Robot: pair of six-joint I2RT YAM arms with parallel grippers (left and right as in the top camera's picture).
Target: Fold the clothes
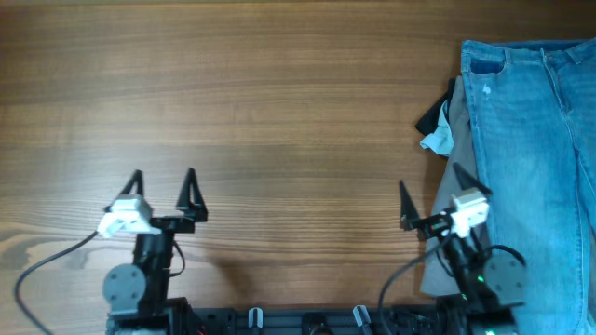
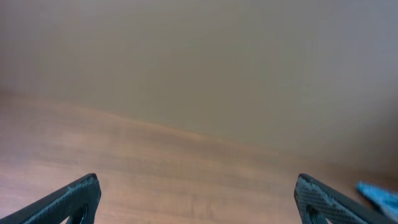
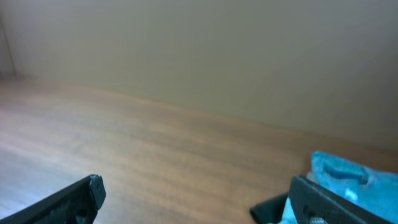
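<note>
A wooden table (image 1: pixel 279 93) carries a grey garment (image 1: pixel 436 265), a small dark cloth (image 1: pixel 432 117) and a light-blue scrap (image 1: pixel 436 142).

Overhead view: looks straight down on the table (image 1: pixel 279 102) from well above. It takes in the left gripper (image 1: pixel 164 177) and the right gripper (image 1: pixel 430 186) near the bottom edge. The jeans (image 1: pixel 531 140) run out of frame on the right.

Left wrist view: raised well above the tabletop, facing forward along the wood to a plain wall (image 2: pixel 199 56). Its own two fingertips sit in the bottom corners. The jeans barely enter at the lower right edge.

Right wrist view: same forward look, fingertips in the bottom corners, the jeans nearer and larger at lower right.

Shared by all three: the bare wood ahead of the arms and the near edge of the jeans.
</note>
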